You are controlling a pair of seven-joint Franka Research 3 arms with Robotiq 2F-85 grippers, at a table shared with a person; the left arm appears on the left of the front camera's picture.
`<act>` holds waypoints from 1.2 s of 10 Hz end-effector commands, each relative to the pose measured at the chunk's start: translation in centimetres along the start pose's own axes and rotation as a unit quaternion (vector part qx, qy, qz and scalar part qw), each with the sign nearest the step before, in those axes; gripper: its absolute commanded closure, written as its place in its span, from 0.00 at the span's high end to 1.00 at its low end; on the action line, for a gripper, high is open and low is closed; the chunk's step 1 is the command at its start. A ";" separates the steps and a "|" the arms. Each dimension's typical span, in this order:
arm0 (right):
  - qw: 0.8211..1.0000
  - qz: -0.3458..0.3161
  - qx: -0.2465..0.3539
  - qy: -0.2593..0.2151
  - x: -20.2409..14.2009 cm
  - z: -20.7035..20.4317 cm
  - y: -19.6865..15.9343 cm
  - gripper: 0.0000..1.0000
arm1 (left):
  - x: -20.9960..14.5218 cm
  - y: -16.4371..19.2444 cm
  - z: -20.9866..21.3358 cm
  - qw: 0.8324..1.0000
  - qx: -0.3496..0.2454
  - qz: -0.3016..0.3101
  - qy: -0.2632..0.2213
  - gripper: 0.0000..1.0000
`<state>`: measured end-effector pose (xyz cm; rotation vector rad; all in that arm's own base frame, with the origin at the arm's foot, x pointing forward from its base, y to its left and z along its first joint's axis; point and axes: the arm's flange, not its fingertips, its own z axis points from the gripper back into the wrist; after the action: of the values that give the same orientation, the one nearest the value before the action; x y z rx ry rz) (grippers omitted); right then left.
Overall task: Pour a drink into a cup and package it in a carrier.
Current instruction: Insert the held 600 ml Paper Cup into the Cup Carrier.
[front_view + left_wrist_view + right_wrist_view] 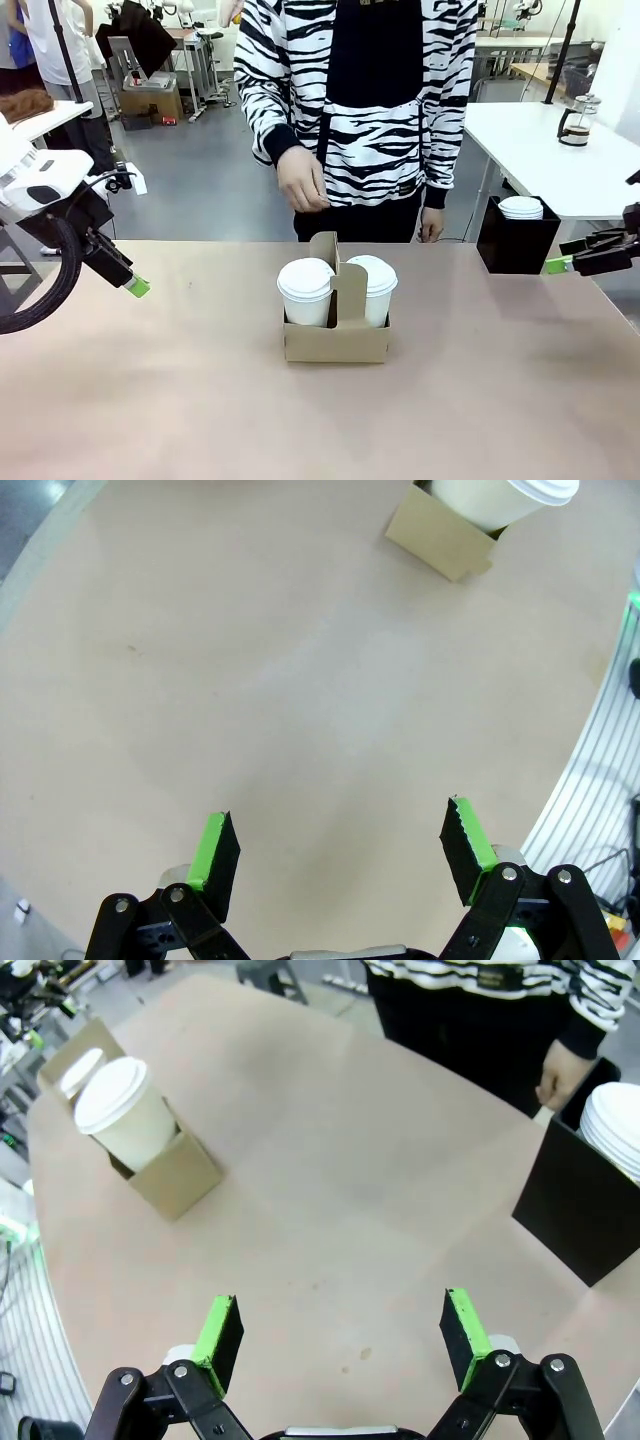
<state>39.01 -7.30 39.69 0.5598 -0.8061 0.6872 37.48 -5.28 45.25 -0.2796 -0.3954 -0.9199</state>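
The brown cardboard carrier (pixel 335 340) stands at the table's middle with its handle tab upright. Two white-lidded cups (pixel 305 290) (pixel 372 285) sit in it, one on each side of the tab. The drink is hidden under the lids. My left gripper (pixel 135 286) hovers at the left edge, open and holding nothing (pixel 338 810), with the carrier (pixel 440 540) far ahead of it. My right gripper (pixel 558 265) hangs at the right edge, also open with nothing between its fingers (pixel 340 1298). Its view shows the carrier (pixel 170 1175) and the near cup (pixel 120 1110) at the left.
A black box (pixel 515 245) of white lids (pixel 520 207) stands at the far right of the table, close to my right gripper. A person in a striped top stands at the far edge, one hand (pixel 303 180) hanging free. A glass jug (pixel 575 120) rests on the white table behind.
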 end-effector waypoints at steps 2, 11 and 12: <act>1.000 0.001 0.001 -0.002 0.1 0.2 0.1 1.00 | 0.0 0.1 -0.1 1.000 -0.003 -0.001 -0.007 1.00; 1.000 0.001 0.001 -0.002 0.1 0.2 0.1 1.00 | 0.0 0.1 -0.1 1.000 -0.003 -0.001 -0.007 1.00; 1.000 0.001 0.001 -0.002 0.1 0.2 0.1 1.00 | 0.0 0.1 -0.1 1.000 -0.003 -0.001 -0.007 1.00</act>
<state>39.01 -7.30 39.69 0.5598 -0.8062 0.6873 37.48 -5.28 45.25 -0.2797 -0.3954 -0.9199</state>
